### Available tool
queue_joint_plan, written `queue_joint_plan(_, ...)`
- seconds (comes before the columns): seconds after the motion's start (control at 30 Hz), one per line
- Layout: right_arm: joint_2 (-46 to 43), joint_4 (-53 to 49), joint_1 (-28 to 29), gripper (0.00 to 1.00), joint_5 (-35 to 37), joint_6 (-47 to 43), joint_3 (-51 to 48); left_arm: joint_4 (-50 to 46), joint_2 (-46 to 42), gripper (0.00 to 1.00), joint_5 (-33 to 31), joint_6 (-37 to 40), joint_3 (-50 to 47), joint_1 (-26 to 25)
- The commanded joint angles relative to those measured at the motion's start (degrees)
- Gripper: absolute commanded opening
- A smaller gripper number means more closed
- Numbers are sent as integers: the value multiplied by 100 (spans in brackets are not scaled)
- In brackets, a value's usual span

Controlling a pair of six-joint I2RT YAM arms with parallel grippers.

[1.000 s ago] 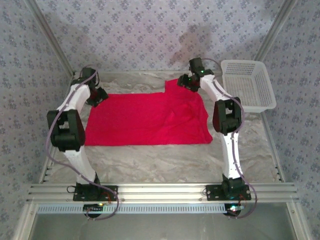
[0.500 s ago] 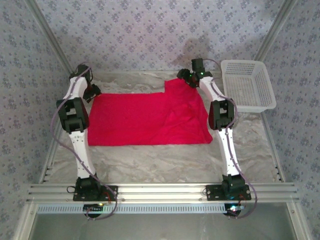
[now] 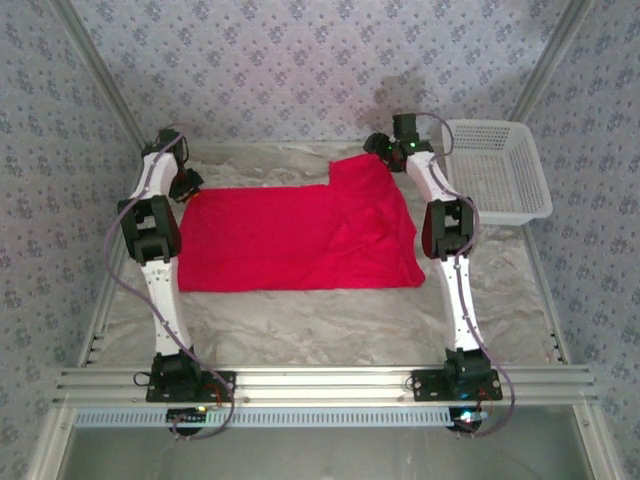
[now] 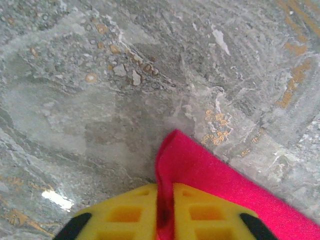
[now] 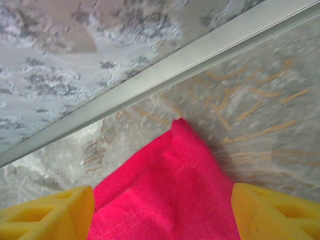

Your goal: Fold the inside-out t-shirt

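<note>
Left wrist: left gripper [image 4: 164, 212] pinches a corner of the limp bright red cloth t-shirt [image 4: 210, 172] (probably light, drapes); right wrist: right gripper [image 5: 162, 212] gapes astride another corner, should clamp there.

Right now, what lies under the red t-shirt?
Marbled tabletop shows all around the t-shirt; its far-left corner is pinched in the left hand. Anything beneath the cloth is covered.

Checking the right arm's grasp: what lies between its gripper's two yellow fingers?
A corner of the bright red cloth t-shirt lies between the open right gripper's yellow fingers, seen in the right wrist view.
</note>
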Motion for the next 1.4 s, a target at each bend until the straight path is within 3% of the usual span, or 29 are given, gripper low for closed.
queue_joint_plan(0.0, 263, -172, -31, 74, 196, 46, 208, -252, 26, 6, 38, 62, 41, -27)
queue_joint_plan(0.17, 614, -273, 0, 71, -67, 91, 465, -236, -66, 4, 101, 45, -57, -28)
queue_joint_plan(0.27, 769, -225, 52, 63, -202, 73, 613, -247, -141, 3, 141, 36, -56, -60)
queue_joint_plan(0.33, 799, -125, 89, 52, -222, 11, 633, -263, -202, 3, 149, 53, -62, -77)
queue_joint_plan(0.47, 797, -70, 92, 13, -67, -21, 756, -271, -270, 0, 172, 71, -16, -87)
queue_joint_plan(0.53, 783, -116, 55, 0, -64, -18, 933, -322, -261, 0, 187, 78, 93, -89)
queue_joint_plan(0.77, -123, -276, -147, 0, -286, -320, 577, -592, -440, 0, 255, 97, 342, -100)
queue_joint_plan(1.03, -2225, 110, -124, 0, -834, -796, -1875, -197, -1666, 0, 207, 47, -950, -235)
queue_joint_plan(1.37, -4902, 416, -132, 0, -513, -1154, -4944, 201, -3384, 0, 128, 18, -3043, -146)
